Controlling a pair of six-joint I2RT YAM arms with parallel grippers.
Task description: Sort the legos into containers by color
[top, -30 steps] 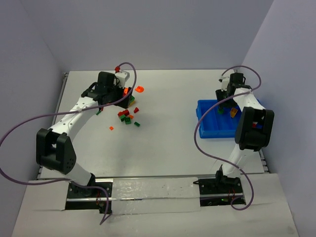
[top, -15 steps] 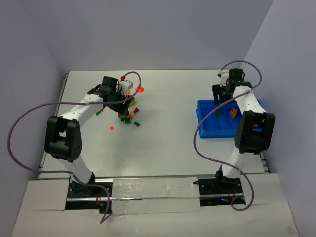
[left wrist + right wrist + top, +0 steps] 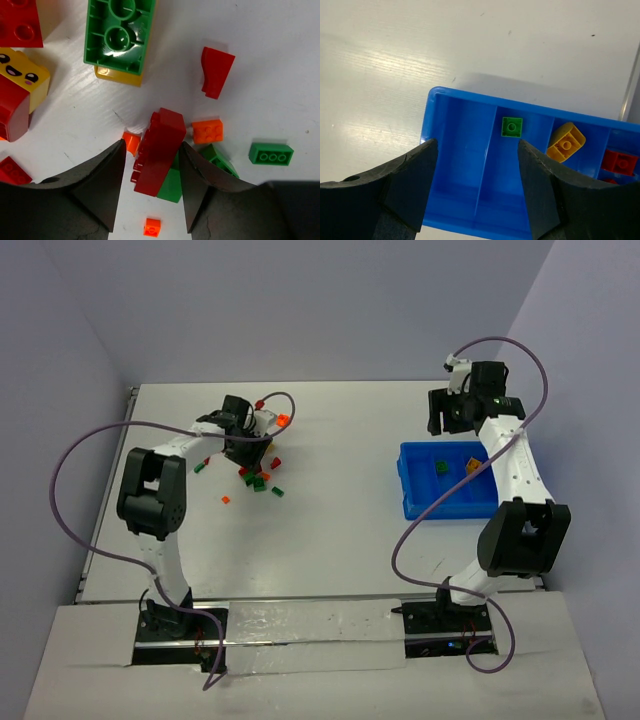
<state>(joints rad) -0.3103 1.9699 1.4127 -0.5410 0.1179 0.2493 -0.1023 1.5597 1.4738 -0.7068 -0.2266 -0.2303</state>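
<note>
The legos lie in a loose pile (image 3: 260, 475) on the white table at the back left, in red, green, yellow and orange. My left gripper (image 3: 248, 445) is low over the pile. In the left wrist view it (image 3: 151, 145) is open, its jaws on either side of a dark red brick (image 3: 159, 150) that lies on a green brick (image 3: 172, 184). The blue bin (image 3: 450, 502) sits at the right. My right gripper (image 3: 447, 415) is open and empty, above the bin's far left corner. The right wrist view shows the gripper (image 3: 476, 144) and the bin (image 3: 455, 150).
The bin's compartments hold a green brick (image 3: 512, 127), a yellow brick (image 3: 566, 142) and a red brick (image 3: 619, 162); the leftmost compartment shows nothing in it. Stray legos lie apart from the pile: an orange one (image 3: 225, 500), a green one (image 3: 199, 467), an orange round one (image 3: 283, 421).
My left gripper has come down lower over the pile and the arm has folded in. My right gripper has pulled back from over the bin toward the far side.
</note>
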